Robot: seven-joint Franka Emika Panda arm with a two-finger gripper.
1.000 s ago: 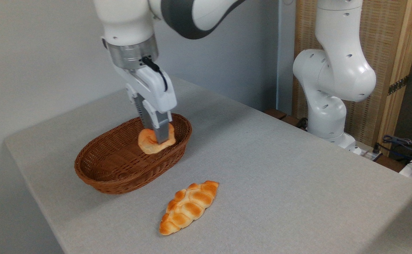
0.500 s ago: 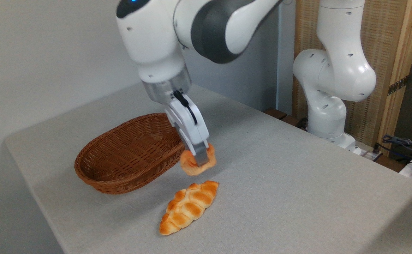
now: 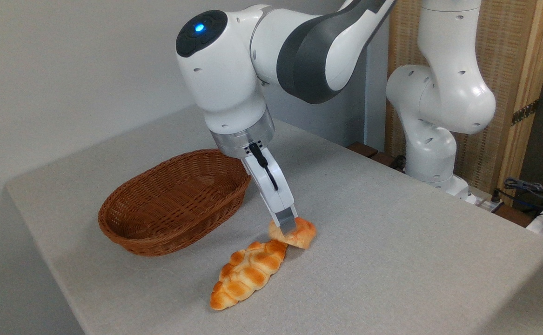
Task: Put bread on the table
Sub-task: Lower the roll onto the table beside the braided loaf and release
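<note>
The white arm reaches down from the upper right, its wrist tilted so the gripper (image 3: 289,229) slants toward the near right, low over the table (image 3: 392,251). The jaws are opening around the bread (image 3: 299,234), the small golden bun, across its middle; only the near finger shows clearly, the other being hidden behind the bun. The bun sits at table level, though I can't tell whether its underside rests on the cloth. It is just beside the far tip of the braided loaf (image 3: 248,273), seemingly touching it. The loaf lies flat, pointing toward the near left edge. The wicker basket (image 3: 173,202) stands to the left, apart from both. Grey cloth covers the table. Behind it are a pale wall, a woven screen with a wooden frame (image 3: 522,70), and some cables (image 3: 532,190) at the far right.
</note>
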